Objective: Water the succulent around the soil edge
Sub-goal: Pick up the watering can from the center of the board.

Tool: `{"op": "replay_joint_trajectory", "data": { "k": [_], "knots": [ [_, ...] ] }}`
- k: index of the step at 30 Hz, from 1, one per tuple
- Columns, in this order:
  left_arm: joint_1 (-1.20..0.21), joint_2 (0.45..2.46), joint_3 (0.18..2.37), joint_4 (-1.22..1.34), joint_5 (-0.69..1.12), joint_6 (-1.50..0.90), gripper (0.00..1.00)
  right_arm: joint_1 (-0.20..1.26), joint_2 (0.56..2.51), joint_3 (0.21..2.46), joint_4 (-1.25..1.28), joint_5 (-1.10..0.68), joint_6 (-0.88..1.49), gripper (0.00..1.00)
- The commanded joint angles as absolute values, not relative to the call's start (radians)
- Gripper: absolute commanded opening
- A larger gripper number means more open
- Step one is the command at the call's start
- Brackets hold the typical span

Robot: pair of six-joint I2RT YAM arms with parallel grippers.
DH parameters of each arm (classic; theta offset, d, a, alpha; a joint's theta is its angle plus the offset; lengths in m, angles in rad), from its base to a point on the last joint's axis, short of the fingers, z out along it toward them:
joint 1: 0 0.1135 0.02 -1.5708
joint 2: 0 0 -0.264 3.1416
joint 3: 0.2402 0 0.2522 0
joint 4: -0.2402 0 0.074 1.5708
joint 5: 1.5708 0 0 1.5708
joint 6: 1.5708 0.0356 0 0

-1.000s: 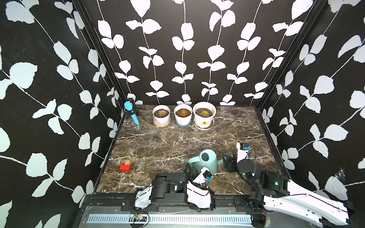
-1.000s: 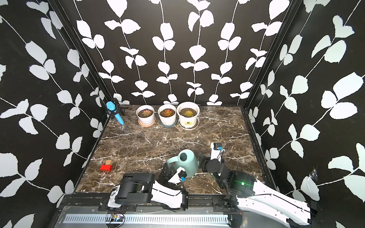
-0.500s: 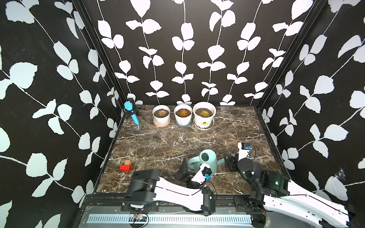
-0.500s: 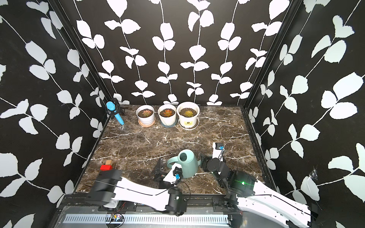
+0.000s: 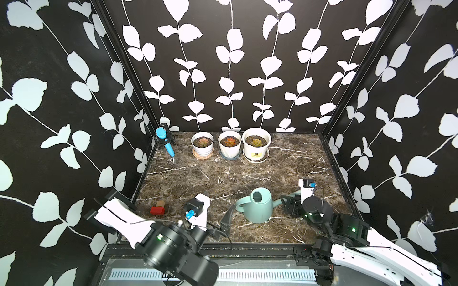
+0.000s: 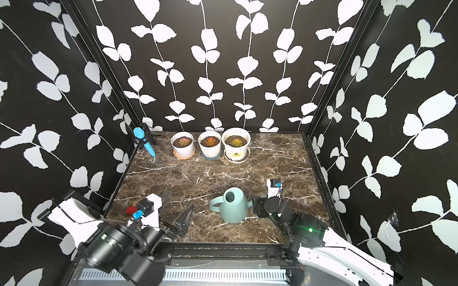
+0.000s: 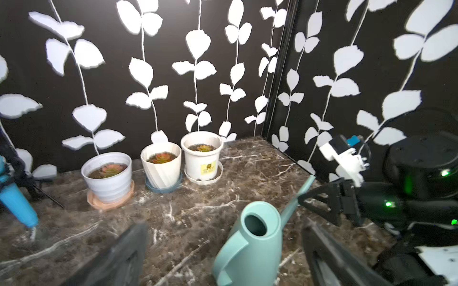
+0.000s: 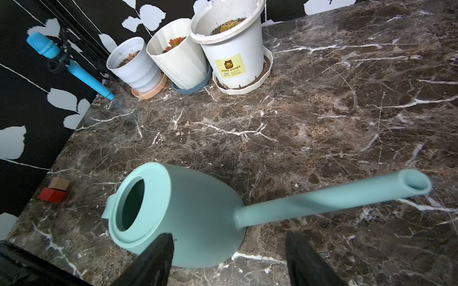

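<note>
Shows, far L by back corner, blue mic on stand; nr front edge, red block touching brown block. Next, L gripper w/ jaws spread wide, holding nothing, near handle of teal watering can. Finds can upright on marble table, front-centre, well apart from 3 potted succulents in row at back wall. At R, R gripper part-open, nothing clamped, spout near its fingers, pointing R.
</note>
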State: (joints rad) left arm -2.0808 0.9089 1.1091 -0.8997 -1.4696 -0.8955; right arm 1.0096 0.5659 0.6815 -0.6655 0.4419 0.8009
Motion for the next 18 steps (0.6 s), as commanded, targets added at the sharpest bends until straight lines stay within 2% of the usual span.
{"op": "replay_joint_trajectory", "data": {
  "k": [1, 2, 5, 8, 11, 13, 15, 18],
  "knots": [
    [-2.009, 0.929, 0.968, -0.012, -1.058, -0.107, 0.94, 1.003, 0.592, 0.716, -0.691, 0.410, 0.784, 0.73],
    [-1.976, 0.956, 0.993, -0.001, -0.953, -0.088, 0.93, 1.003, 0.602, 0.724, -0.702, 0.410, 0.785, 0.73],
    [-1.934, 1.077, 1.155, -0.076, -0.801, 0.035, 0.97, 1.003, 0.600, 0.736, -0.706, 0.400, 0.792, 0.72],
    [-1.807, 1.151, 1.301, -0.222, -0.459, 0.016, 0.98, 1.004, 0.575, 0.741, -0.705, 0.402, 0.799, 0.71],
    [-1.665, 1.097, 1.241, -0.191, -0.249, -0.052, 0.99, 1.004, 0.557, 0.760, -0.741, 0.416, 0.802, 0.71],
    [-1.599, 0.986, 1.097, -0.093, -0.227, -0.106, 0.98, 1.003, 0.540, 0.778, -0.768, 0.428, 0.802, 0.71],
    [-1.566, 0.842, 0.931, -0.012, -0.283, -0.142, 0.98, 1.003, 0.517, 0.786, -0.790, 0.437, 0.802, 0.71],
    [-1.530, 0.659, 0.770, -0.129, -0.347, -0.157, 0.98, 1.003, 0.486, 0.787, -0.816, 0.454, 0.801, 0.71]
  ]
}}
